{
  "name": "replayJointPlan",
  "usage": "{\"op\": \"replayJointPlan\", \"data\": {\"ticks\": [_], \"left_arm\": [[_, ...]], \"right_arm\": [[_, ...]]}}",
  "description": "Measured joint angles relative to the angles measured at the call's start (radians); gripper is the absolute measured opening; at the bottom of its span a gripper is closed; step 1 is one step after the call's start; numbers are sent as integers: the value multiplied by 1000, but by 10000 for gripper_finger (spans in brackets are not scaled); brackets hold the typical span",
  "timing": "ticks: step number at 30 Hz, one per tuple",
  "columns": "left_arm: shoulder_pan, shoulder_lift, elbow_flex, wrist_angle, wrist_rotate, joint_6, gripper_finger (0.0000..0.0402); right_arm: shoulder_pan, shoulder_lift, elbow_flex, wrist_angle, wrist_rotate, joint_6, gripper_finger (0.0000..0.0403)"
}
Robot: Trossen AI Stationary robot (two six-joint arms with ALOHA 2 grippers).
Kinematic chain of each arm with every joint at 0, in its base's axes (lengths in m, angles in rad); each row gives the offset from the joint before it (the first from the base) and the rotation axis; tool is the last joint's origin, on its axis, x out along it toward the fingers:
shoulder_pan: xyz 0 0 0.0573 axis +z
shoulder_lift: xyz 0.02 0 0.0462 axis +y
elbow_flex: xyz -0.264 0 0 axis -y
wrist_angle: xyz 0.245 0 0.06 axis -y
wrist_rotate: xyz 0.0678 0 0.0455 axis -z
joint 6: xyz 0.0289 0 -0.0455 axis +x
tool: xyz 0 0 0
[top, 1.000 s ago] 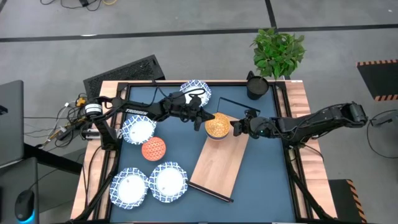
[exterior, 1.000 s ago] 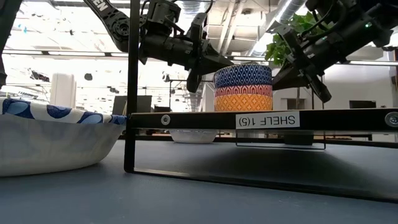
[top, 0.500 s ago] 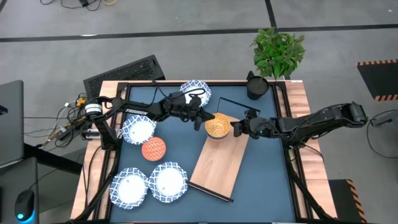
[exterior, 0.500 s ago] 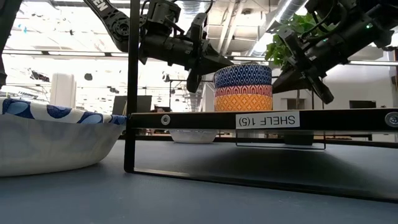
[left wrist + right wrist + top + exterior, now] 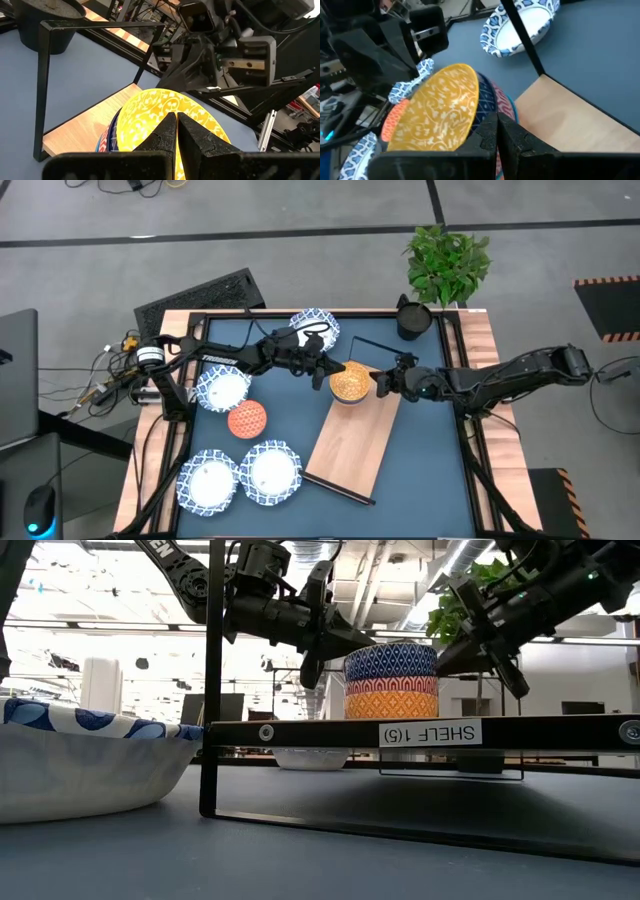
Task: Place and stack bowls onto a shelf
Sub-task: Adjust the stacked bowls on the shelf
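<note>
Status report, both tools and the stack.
Left tool shut, right tool shut, flanking stacked bowls on shelf. Five bowls left on table. Nothing blocking.

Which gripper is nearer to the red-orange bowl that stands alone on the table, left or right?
Left. The left gripper is at one side of the stacked bowls on the shelf, the side facing the red-orange bowl. The right gripper is at the stack's far side.

Four white blue-rimmed bowls, one red-orange bowl, three stacked bowls, one shelf.
</note>
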Motion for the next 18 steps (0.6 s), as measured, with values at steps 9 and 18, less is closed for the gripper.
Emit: {"op": "replayJointPlan", "data": {"ticks": [9,18], "left_arm": [[0,0,0,0,0,-1,0],[-2,0,0,0,0,-2,0]], "right_arm": [[-6,24,0,-16,-36,5,28],[-6,21,0,-15,-42,4,33]]}}
